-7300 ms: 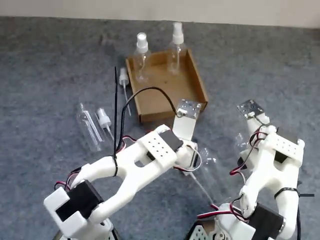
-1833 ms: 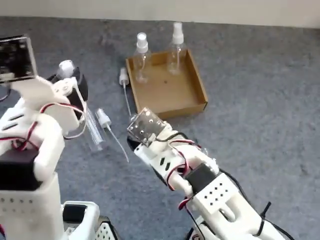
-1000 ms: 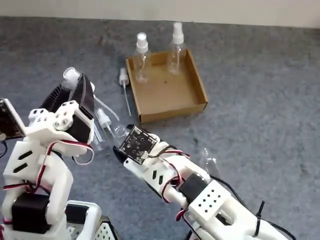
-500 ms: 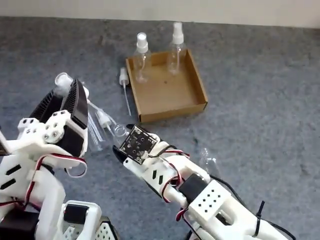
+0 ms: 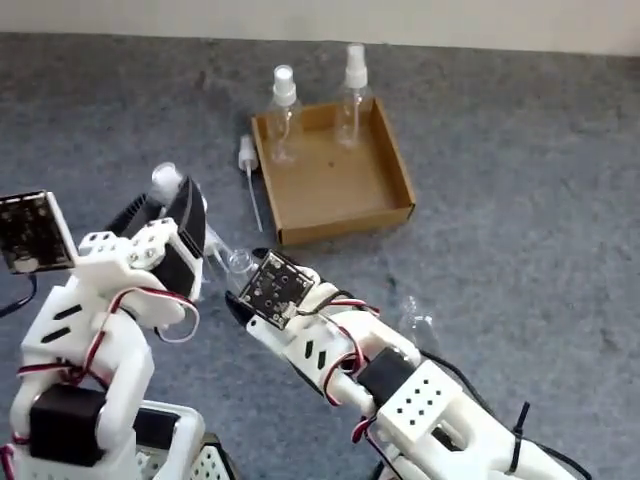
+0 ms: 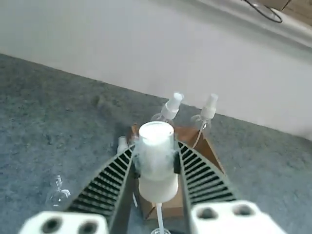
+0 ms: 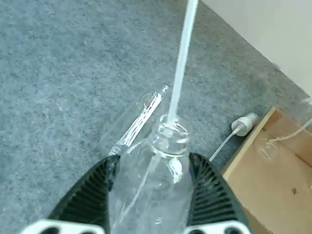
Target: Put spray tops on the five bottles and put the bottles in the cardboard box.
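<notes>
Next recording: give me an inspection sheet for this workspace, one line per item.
Surface: grey carpet.
Job's things: cardboard box holding two capped bottles, upright; lying bottle beside the right arm; open-necked bottle lying beside the held one; loose spray top beside the box.
Clutter: nothing seen.
Grippers: left gripper shut on spray top; right gripper shut on bottle, the top's tube entering its neck.
Cables: red and black wires along both arms.
Surroundings: pale wall behind.
</notes>
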You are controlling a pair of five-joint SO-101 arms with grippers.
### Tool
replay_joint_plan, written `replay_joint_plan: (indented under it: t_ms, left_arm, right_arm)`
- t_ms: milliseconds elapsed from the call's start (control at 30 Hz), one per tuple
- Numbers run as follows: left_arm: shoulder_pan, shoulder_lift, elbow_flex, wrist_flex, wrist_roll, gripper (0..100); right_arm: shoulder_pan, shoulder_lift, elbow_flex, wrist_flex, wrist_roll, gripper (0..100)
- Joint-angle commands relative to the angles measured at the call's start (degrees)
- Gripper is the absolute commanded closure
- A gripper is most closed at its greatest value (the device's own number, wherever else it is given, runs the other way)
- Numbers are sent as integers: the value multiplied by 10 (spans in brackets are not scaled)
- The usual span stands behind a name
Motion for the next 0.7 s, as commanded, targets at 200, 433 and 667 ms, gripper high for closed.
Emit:
replay_joint_plan:
  t_ms: [200,433,667]
  left_arm:
    - [14,0,124,-27,-53,996]
    - [84,0,191,-38,-56,994]
    - [85,0,239,-55,-56,994]
  right_arm:
    - [-4,-16,-6,-14,-5,995]
    - [3,-16,-8,-14,-85,995]
    - [52,-16,-8,-14,-129,995]
